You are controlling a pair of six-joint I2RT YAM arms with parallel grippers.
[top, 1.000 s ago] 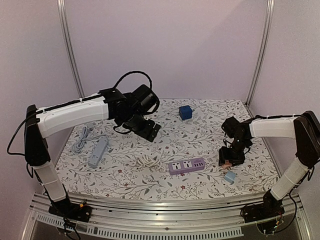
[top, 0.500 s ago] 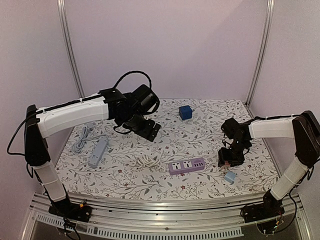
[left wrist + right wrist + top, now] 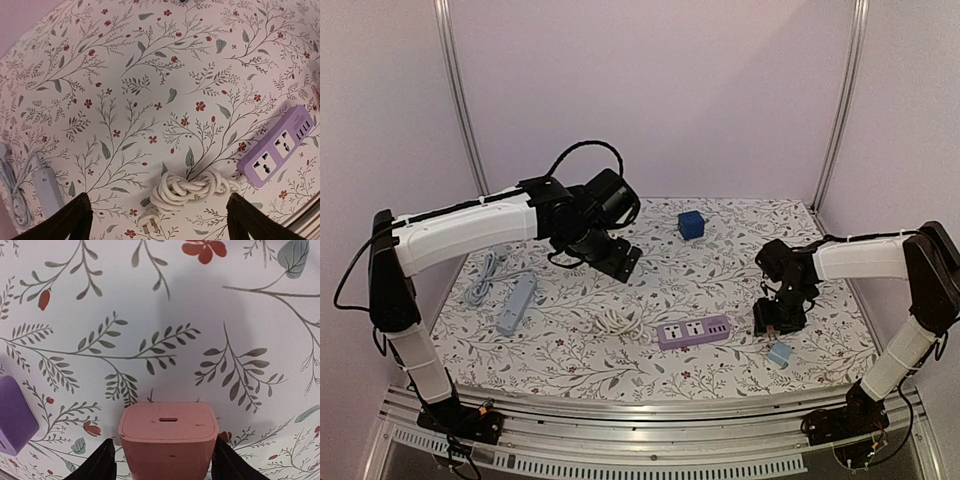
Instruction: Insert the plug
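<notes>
Low on the right of the overhead view, the right fingers [image 3: 772,322] hang close over the floral desk [image 3: 720,265], just right of the purple power strip [image 3: 693,331]. They stand partly closed, and the right wrist view shows them on both sides of a pink adapter [image 3: 169,437], not yet closed on it. It fills the bottom centre of that frame, a small slot in its upper face. A corner of the purple strip shows at the lower left edge there, near the adapter but apart from it.

Below the right fingers in the overhead view, a small pale blue block [image 3: 780,353] lies on the desk.

Left of centre and higher up, the left fingers [image 3: 625,263] hover well above the desk, spread wide and holding nothing. Their wrist view looks down on the purple strip at the right edge, with two sockets and a row of small ports. A coiled white cord [image 3: 192,187] runs from it to a white plug [image 3: 149,222] lying at the bottom centre.

A pale blue power strip [image 3: 517,304] with its own bundled cable lies at the left. A dark blue cube [image 3: 692,223] sits near the back.
</notes>
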